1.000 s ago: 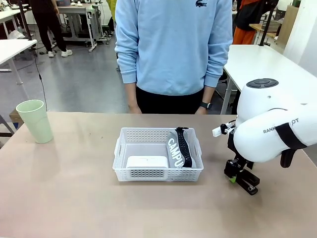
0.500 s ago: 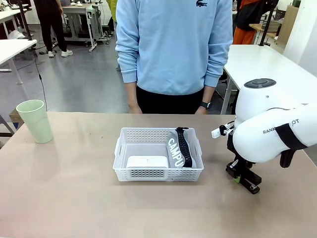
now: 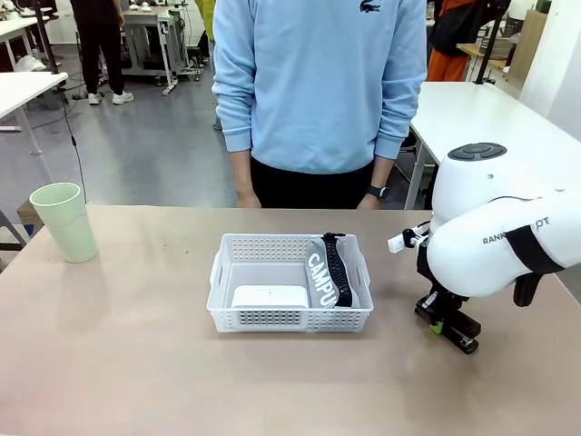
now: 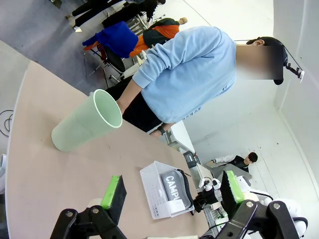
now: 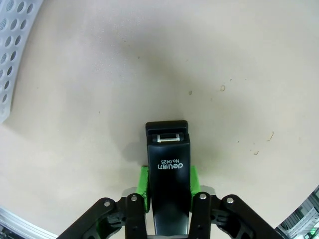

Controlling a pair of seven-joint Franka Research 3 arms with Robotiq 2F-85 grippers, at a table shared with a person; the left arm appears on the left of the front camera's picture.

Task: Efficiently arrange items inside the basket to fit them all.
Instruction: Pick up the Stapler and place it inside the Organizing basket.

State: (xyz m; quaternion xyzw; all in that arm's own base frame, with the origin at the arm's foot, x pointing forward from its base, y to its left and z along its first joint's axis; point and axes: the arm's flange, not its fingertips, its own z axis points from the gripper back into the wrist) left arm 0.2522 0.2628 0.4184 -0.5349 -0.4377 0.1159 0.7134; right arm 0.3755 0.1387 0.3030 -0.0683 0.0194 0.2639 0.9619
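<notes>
The white perforated basket point(image 3: 290, 313) sits mid-table holding a small white rounded box point(image 3: 269, 296) at its front and the grey "CAMPUS" pouch point(image 3: 325, 272) leaning on its right side. The black stapler point(image 5: 168, 169) lies on the table right of the basket, and my right gripper point(image 5: 168, 186) is shut on it, green pads pressed to both sides; in the front view the stapler point(image 3: 459, 338) sticks out below the right gripper point(image 3: 438, 323). The pale green cup point(image 3: 64, 222) stands at the far left. My left gripper point(image 4: 169, 191) hangs open above the table, with the cup point(image 4: 87, 121) and basket point(image 4: 158, 193) ahead of it.
A person in a light blue sweatshirt point(image 3: 318, 82) stands at the table's far edge behind the basket, hands down. The basket's corner point(image 5: 12, 55) shows at the upper left of the right wrist view. Bare tabletop lies between cup and basket.
The right gripper has closed its fingers onto the stapler and stayed at about the same height. Basket, pouch, box and cup have not moved.
</notes>
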